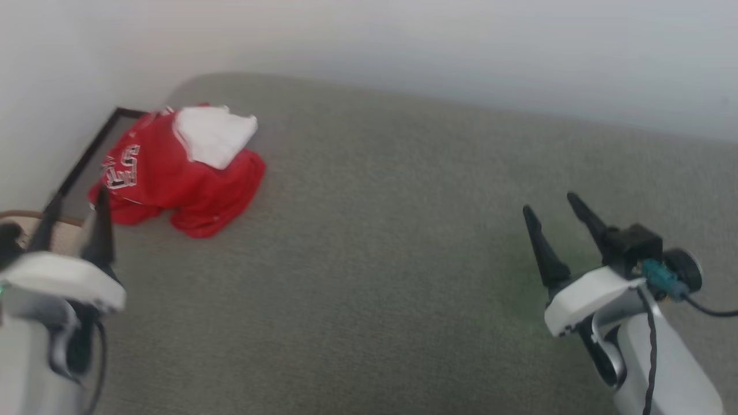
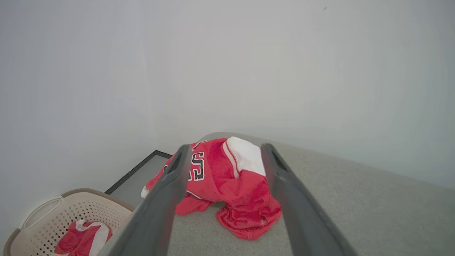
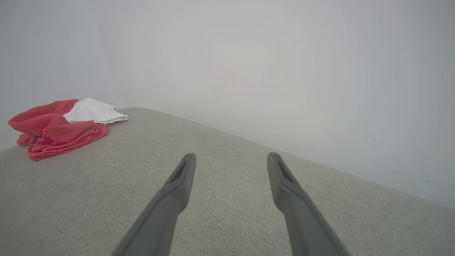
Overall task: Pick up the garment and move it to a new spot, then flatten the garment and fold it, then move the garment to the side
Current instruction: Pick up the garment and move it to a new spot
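Observation:
The garment (image 1: 179, 170) is a crumpled red jersey with a white sleeve on top and black lettering, lying bunched near the far left corner of the grey padded surface (image 1: 403, 242). My left gripper (image 1: 75, 210) stands open just in front of it, nothing between its fingers; in the left wrist view the garment (image 2: 227, 185) shows framed by the open left gripper (image 2: 227, 151). My right gripper (image 1: 553, 207) is open at the lower right, far from the cloth. From the right wrist the garment (image 3: 60, 126) lies at the far left, beyond the open right gripper (image 3: 231, 158).
A beige perforated laundry basket (image 2: 42, 217) sits off the surface's left edge with another red and white cloth (image 2: 83, 238) inside. A dark-framed panel (image 1: 86, 155) lies beside the corner. White walls close in behind and on the left.

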Tool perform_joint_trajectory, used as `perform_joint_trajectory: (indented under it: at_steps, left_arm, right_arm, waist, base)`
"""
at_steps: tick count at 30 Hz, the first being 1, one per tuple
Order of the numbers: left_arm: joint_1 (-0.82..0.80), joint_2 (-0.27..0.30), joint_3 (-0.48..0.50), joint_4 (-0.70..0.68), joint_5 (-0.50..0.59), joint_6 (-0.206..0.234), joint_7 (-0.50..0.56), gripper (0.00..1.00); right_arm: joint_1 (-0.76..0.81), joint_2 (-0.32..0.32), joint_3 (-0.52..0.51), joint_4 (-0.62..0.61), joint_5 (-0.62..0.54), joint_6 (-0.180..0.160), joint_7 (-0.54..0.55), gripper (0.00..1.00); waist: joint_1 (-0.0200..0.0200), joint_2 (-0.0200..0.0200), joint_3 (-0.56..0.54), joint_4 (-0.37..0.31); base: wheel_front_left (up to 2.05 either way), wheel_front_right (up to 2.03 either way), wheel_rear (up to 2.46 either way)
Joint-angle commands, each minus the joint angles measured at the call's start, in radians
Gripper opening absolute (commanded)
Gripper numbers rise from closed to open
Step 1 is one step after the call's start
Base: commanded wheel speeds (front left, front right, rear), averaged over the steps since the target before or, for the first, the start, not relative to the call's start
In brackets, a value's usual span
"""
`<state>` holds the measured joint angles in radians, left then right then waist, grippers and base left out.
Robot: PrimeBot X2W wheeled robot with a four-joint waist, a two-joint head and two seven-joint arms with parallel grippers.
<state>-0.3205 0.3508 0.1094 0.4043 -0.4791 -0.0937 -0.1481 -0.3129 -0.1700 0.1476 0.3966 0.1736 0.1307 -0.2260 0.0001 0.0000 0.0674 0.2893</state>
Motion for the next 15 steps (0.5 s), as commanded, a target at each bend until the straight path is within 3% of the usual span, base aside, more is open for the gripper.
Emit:
perform_joint_trajectory:
  at_steps: [1,15]
  left_arm:
    - [-0.047,0.017,0.001,0.025,-0.007,-0.009,0.009,1.0]
    - [-0.453,0.177,-0.069,0.411,-0.094,-0.036,0.116,1.0]
  right_arm:
    - [-0.021,-0.007,-0.002,-0.01,-0.01,0.0,0.007,1.0]
    - [-0.15,-0.02,0.017,-0.145,-0.058,0.0,0.059,1.0]
  waist:
    - [-0.0001,0.0,0.051,-0.034]
    - [-0.0001,0.0,0.34,-0.159]
  base:
    - [0.0,0.0,0.0]
    - [0.0,0.0,0.0]
